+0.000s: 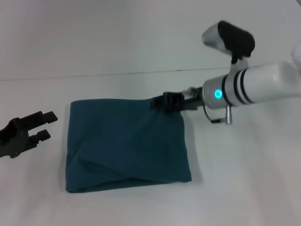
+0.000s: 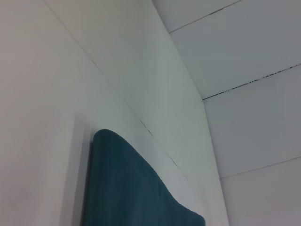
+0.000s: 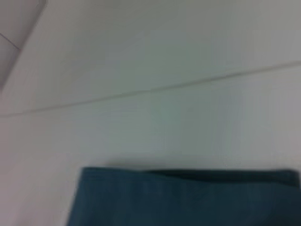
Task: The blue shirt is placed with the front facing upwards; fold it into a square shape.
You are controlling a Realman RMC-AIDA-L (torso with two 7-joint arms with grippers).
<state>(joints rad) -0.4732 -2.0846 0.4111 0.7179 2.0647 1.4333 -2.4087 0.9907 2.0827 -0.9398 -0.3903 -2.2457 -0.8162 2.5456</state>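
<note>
The soft, light shirt [image 1: 124,143], best taken at an edge, has the part-open right gripper at its far corner, while the left gripper [image 1: 40,126] is held apart beside it.

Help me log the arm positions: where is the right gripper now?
In the head view the right gripper is at the far right corner of the folded blue shirt, reaching in from the right; the left gripper sits open, left of the shirt.

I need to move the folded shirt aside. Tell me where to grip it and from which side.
Grip the shirt at its left edge, coming in low from the left with the left gripper, which sits open beside it. That edge looks straight and stacked, so probably all layers lift together. The right gripper is at the far right corner.
</note>
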